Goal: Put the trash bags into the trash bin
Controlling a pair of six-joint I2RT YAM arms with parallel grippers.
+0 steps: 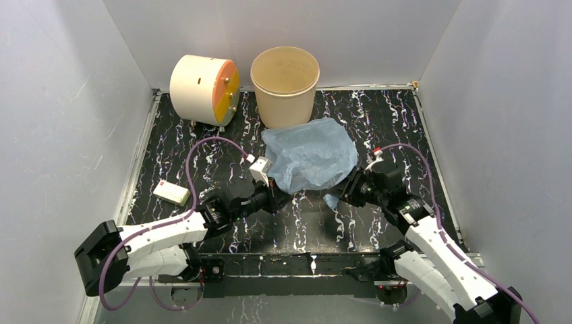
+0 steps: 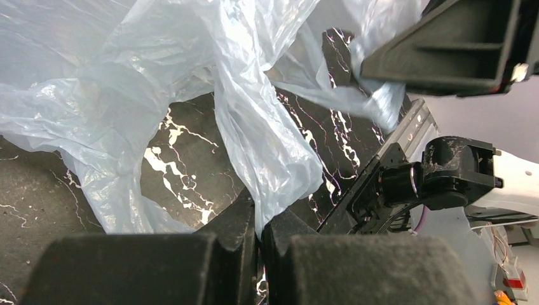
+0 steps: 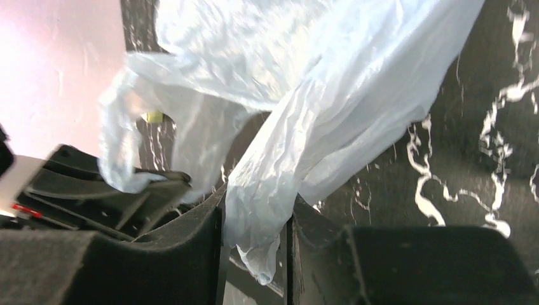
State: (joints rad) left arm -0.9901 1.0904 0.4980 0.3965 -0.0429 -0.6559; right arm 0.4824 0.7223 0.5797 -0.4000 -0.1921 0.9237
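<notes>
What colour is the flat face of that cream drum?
Orange, on the round cream drum; clearest in the top external view.

Lab robot cell, white walls (image 1: 67,88), marbled tabletop (image 1: 398,128)

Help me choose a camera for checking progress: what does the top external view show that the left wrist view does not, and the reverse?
Only the top external view shows the trash bin standing upright, the cream drum beside it, and the small white box. Only the left wrist view shows up close that the left gripper is shut on a fold of the trash bag. Both show the pale blue bag, the black marbled table and part of the right arm.
</notes>
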